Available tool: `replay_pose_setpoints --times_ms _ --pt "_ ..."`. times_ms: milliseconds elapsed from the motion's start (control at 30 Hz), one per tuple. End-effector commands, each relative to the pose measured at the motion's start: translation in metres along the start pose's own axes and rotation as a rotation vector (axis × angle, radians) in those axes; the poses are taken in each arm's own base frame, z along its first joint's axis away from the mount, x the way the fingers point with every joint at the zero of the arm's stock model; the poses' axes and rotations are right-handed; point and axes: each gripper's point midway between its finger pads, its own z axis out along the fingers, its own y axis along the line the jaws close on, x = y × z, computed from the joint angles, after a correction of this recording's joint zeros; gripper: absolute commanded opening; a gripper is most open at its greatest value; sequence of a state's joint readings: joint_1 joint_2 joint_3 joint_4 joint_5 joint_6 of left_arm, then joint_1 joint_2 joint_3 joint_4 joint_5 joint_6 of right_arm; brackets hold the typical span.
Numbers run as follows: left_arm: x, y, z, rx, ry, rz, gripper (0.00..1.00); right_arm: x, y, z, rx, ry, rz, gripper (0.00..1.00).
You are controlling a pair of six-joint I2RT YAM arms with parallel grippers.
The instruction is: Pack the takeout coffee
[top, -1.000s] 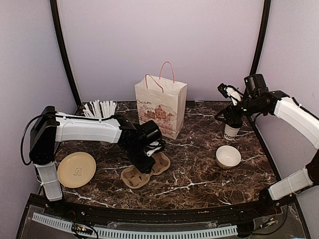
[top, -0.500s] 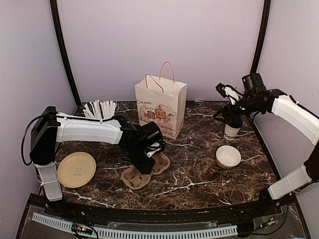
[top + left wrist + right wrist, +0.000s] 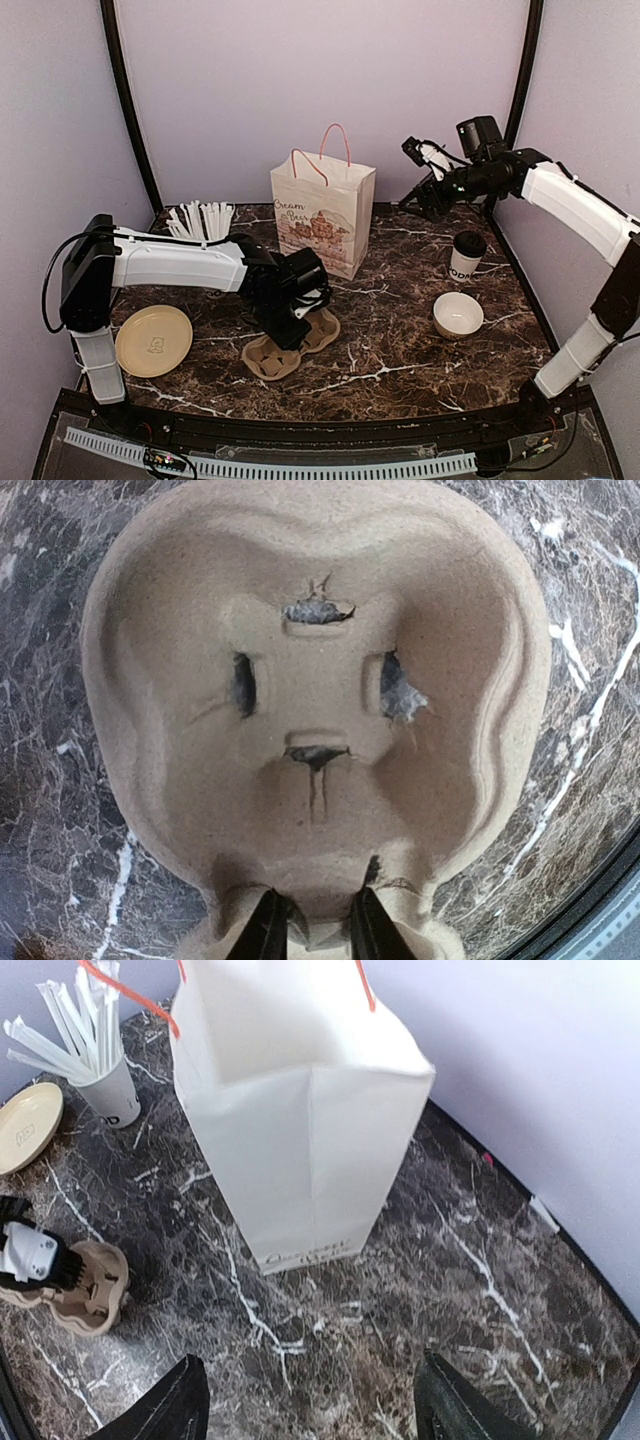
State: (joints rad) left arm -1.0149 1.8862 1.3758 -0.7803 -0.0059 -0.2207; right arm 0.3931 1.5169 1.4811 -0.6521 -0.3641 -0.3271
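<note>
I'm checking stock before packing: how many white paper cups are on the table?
2: the lidded cup at the right, behind the white bowl; the straw cup back left. The bag could hide more.

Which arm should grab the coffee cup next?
Probably the right arm. The right end effector is open and empty, on the same side as the lidded coffee cup. The left end effector is shut on the cup carrier.
</note>
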Motion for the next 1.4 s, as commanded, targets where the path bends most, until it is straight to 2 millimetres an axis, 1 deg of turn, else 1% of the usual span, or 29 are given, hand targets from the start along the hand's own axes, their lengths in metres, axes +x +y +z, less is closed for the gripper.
replay_pose_setpoints --times_ms 0,133,267,300,333,433,533,600,667,733,800,867,933,967,1100,1133,1200,1267,1300,1367 --pt "0.007 0.000 -0.013 -0.002 -0.003 -0.017 0.22 -0.051 0.010 0.000 -0.001 -0.088 -0.066 0.70" --pt "0.006 0.000 -0.026 0.004 -0.036 -0.029 0.21 -0.080 0.023 0.009 -0.021 -0.126 -0.105 0.70" --pt "0.005 0.000 -0.044 0.017 -0.079 -0.039 0.21 -0.106 0.036 0.017 -0.034 -0.163 -0.150 0.70" --pt "0.004 -0.001 -0.051 0.025 -0.094 -0.043 0.21 -0.111 0.038 0.023 -0.040 -0.165 -0.156 0.71" --pt "0.005 -0.002 -0.053 0.029 -0.098 -0.045 0.21 -0.116 0.042 0.025 -0.046 -0.172 -0.164 0.71" --pt "0.008 0.000 -0.065 0.032 -0.117 -0.058 0.21 -0.127 0.056 0.039 -0.092 -0.177 -0.176 0.73" --pt "0.015 0.005 -0.077 0.017 -0.131 -0.071 0.21 -0.134 0.071 0.055 -0.123 -0.170 -0.195 0.76" --pt "0.020 0.009 -0.085 0.004 -0.145 -0.081 0.21 -0.140 0.073 0.062 -0.109 -0.166 -0.197 0.75" --pt "0.026 0.013 -0.093 -0.010 -0.152 -0.092 0.21 -0.151 0.069 0.062 -0.085 -0.180 -0.182 0.74" --pt "0.030 0.016 -0.101 -0.017 -0.164 -0.102 0.21 -0.161 0.067 0.056 -0.068 -0.206 -0.192 0.74" --pt "0.033 0.019 -0.108 -0.025 -0.176 -0.110 0.21 -0.165 0.067 0.049 -0.062 -0.223 -0.206 0.74" --pt "0.036 0.022 -0.113 -0.033 -0.187 -0.118 0.21 -0.171 0.060 0.042 -0.015 -0.239 -0.209 0.72" --pt "0.037 0.023 -0.119 -0.037 -0.199 -0.125 0.21 -0.176 0.047 0.034 0.062 -0.265 -0.209 0.70" --pt "0.037 0.023 -0.121 -0.035 -0.203 -0.129 0.21 -0.181 0.040 0.027 0.103 -0.287 -0.204 0.68" --pt "0.037 0.023 -0.132 -0.026 -0.226 -0.135 0.21 -0.194 0.007 0.014 0.209 -0.355 -0.135 0.65" --pt "0.038 0.023 -0.133 -0.021 -0.226 -0.135 0.21 -0.197 -0.003 0.014 0.232 -0.365 -0.112 0.65" --pt "0.035 0.022 -0.139 -0.014 -0.238 -0.137 0.21 -0.204 -0.017 0.014 0.260 -0.380 -0.087 0.71" --pt "0.033 0.021 -0.145 -0.008 -0.250 -0.139 0.21 -0.204 -0.024 0.026 0.248 -0.361 -0.084 0.77" --pt "0.033 0.020 -0.147 -0.004 -0.257 -0.139 0.21 -0.199 -0.026 0.040 0.224 -0.340 -0.082 0.78" --pt "0.032 0.020 -0.154 -0.001 -0.272 -0.140 0.21 -0.195 -0.024 0.056 0.170 -0.327 -0.087 0.79"
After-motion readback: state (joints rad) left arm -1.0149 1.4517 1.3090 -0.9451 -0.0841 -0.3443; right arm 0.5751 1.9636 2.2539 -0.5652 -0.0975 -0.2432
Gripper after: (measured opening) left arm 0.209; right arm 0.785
